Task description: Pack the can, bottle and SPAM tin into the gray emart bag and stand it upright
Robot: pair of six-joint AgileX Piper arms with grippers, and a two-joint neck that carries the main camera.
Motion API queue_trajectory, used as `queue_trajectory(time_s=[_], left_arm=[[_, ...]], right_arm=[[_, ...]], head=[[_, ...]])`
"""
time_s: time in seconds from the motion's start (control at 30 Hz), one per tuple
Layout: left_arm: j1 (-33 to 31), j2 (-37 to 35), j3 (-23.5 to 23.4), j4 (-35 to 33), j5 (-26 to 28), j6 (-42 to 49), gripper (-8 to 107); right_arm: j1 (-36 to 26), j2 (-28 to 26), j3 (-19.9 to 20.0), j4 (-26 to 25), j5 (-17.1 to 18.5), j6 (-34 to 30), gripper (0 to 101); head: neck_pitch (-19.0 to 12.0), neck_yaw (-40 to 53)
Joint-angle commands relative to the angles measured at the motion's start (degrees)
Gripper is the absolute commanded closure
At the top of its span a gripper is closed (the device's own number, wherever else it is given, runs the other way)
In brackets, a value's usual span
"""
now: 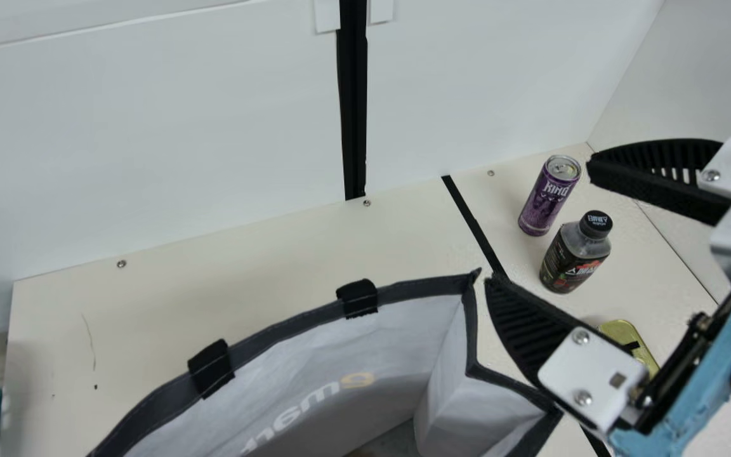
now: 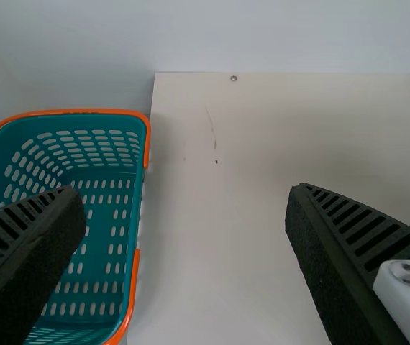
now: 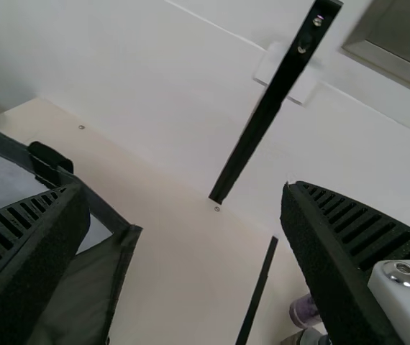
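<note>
Gray emart bag standing open on tabletop, mouth facing up. Can standing upright beyond bag's right corner; bottle standing near can. SPAM tin lying past bottle, partly hiding behind right claw. Right claw hanging wide, nothing between fingers, one fingertip pointing beside bag corner. Left claw hanging wide, holding nothing; teal basket sitting beside tabletop's left edge.

Wall: pale, softly lit
Bench: bright, diffuse light
Basket: faint, soft-edged shadow beside it, left wrist view
Bag: pale inside, dimmer lower down
Can: small glints on the lid
Screw: bright highlight, right wrist view
</note>
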Motion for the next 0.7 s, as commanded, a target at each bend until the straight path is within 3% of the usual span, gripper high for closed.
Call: queue_trajectory(time_s=[0.0,0.67], left_arm=[[0.00,0.00,0.00,0.00,0.00,0.00,9],[0.00,0.00,0.00,0.00,0.00,0.00,9]], right_arm=[[-2.03,0.34,0.14,0.17,0.01,0.33,6],[-23.27,4.35,2.79,8.58,0.01,-3.48,6]], head=[[-1.30,-0.05],[-1.30,-0.05]])
